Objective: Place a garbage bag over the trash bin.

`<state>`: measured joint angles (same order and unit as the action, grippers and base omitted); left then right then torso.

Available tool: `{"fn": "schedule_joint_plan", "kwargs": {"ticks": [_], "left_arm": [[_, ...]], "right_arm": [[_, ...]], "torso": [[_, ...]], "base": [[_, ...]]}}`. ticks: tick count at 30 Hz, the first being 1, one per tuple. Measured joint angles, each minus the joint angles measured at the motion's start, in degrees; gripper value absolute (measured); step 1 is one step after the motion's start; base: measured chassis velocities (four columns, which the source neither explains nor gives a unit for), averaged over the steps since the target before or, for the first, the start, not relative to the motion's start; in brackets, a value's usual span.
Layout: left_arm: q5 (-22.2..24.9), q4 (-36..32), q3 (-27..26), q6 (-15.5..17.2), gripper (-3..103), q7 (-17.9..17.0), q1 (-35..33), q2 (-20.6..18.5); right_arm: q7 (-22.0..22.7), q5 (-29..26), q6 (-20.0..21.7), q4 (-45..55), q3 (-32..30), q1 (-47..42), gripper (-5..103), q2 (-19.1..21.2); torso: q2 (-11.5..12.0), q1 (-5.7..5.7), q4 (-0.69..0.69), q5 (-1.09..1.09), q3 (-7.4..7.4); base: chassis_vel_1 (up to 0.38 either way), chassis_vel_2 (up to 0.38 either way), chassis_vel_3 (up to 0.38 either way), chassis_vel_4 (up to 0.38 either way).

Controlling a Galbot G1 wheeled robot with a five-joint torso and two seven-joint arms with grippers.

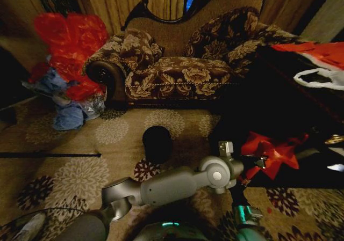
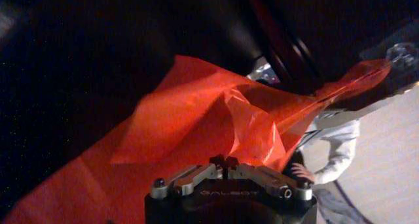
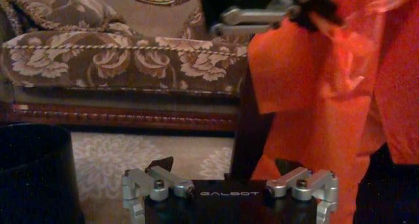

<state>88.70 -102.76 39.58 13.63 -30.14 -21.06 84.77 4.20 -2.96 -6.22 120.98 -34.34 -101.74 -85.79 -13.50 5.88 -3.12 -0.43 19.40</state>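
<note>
Trash bin (image 1: 157,143): small, round, black, upright on the floral carpet (image 1: 80,171), in front of the sofa (image 1: 172,69) and apart from it. Open mouth bare, no bag over it. Also at the edge of the right wrist view (image 3: 33,170).

Garbage bag (image 1: 271,152): thin glossy red plastic, crumpled and partly spread, held up at the near edge of the black tabletop (image 1: 290,107), well to the right of the bin. Not touching the bin.

Left gripper (image 2: 224,161): arm reaches across the robot's front to the bag; jaws closed on a fold of the red plastic, the sheet draping away from them.

Right gripper (image 3: 229,185): low, just beside the hanging bag, facing the sofa, with the bin to one side; jaws spread wide, holding nothing.

Other items: large red plastic heap (image 1: 72,42) with blue bundles (image 1: 67,115) by the sofa's left armrest; white plastic bag with handles (image 1: 320,79) and more red plastic (image 1: 317,52) at the far right of the tabletop.
</note>
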Motion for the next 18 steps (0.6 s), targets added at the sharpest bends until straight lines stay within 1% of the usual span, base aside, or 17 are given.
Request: {"fn": "schedule_joint_plan", "kwargs": {"ticks": [1, 3, 4, 5, 6, 9, 11, 12, 13, 14, 17, 18], "left_arm": [[-0.28, -0.51, -0.15, 0.24, 0, 0.08, -0.11, -1.09], [-0.35, -0.83, -0.34, 0.36, 0, 0.08, -0.23, -1.72], [-0.33, -1.93, -1.06, 0.76, 0, 0.0, -0.68, -3.77], [-0.26, -2.68, -1.33, 0.92, 0, -0.1, -0.97, -5.0], [-0.26, -2.68, -1.33, 0.92, 0, -0.1, -0.97, -5.0], [0.23, -4.96, -2.47, 1.74, 0, -0.41, -2.22, -8.55], [0.27, -5.28, -2.73, 1.97, 0, -0.44, -2.53, -9.1], [0.35, -5.75, -3.23, 2.52, 0, -0.45, -3.06, -9.97], [0.52, -6.58, -4.24, 3.44, 0, -0.37, -4.06, -11.65], [0.52, -6.58, -4.24, 3.44, 0, -0.37, -4.06, -11.65], [0.7, -7.97, -6.1, 5.64, 0, 0.16, -6.36, -15.42], [0.7, -7.97, -6.1, 5.64, 0, 0.16, -6.36, -15.42]], "right_arm": [[-0.07, 0.11, -0.04, -0.06, 0.11, -0.08, 100, 0.1], [-0.1, 0.16, -0.07, -0.1, 0.17, -0.13, 100, 0.16], [-0.19, 0.31, -0.21, -0.36, 0.41, -0.27, 100, 0.31], [-0.24, 0.42, -0.34, -0.62, 0.52, -0.31, 100, 0.38], [-0.24, 0.42, -0.34, -0.62, 0.52, -0.31, 100, 0.38], [-0.46, 0.99, -1.05, -1.74, 0.96, -0.35, 100, 0.64], [-0.49, 1.04, -1.12, -1.87, 1.05, -0.37, 100, 0.7], [-0.57, 1.11, -1.23, -2.09, 1.21, -0.44, 100, 0.8], [-0.76, 1.18, -1.39, -2.39, 1.46, -0.65, 100, 1.03], [-0.76, 1.18, -1.39, -2.39, 1.46, -0.65, 100, 1.03], [-1.56, 1.61, -2.32, -3.03, 1.87, -1.48, 100, 1.67], [-1.56, 1.61, -2.32, -3.03, 1.87, -1.48, 100, 1.67]], "torso": [[0.0, 0.0, 0.0, 0.0, 0.0], [0.0, 0.0, 0.0, 0.0, 0.0], [0.0, 0.0, 0.0, -0.01, 0.0], [0.0, 0.0, 0.01, 0.0, 0.0], [0.0, 0.0, 0.01, 0.0, 0.0], [0.0, 0.0, 0.0, -0.01, 0.0], [0.0, 0.0, 0.01, 0.0, 0.0], [0.0, 0.0, 0.01, -0.01, 0.0], [0.0, 0.0, 0.0, -0.01, 0.0], [0.0, 0.0, 0.0, -0.01, 0.0], [0.0, 0.0, 0.0, -0.01, 0.0], [0.0, 0.0, 0.0, -0.01, 0.0]], "base": [[0.0, 0.0, 0.0, 0.0], [0.0, 0.0, 0.0, 0.0], [0.0, 0.0, 0.0, 0.0], [0.0, 0.0, 0.0, 0.0], [0.0, 0.0, 0.0, 0.0], [0.0, 0.0, 0.0, 0.0], [0.0, 0.0, 0.0, 0.0], [0.0, 0.0, 0.0, 0.0], [0.0, 0.0, 0.0, 0.0], [0.0, 0.0, 0.0, 0.0], [0.0, 0.0, 0.0, 0.0], [0.0, 0.0, 0.0, 0.0]]}}
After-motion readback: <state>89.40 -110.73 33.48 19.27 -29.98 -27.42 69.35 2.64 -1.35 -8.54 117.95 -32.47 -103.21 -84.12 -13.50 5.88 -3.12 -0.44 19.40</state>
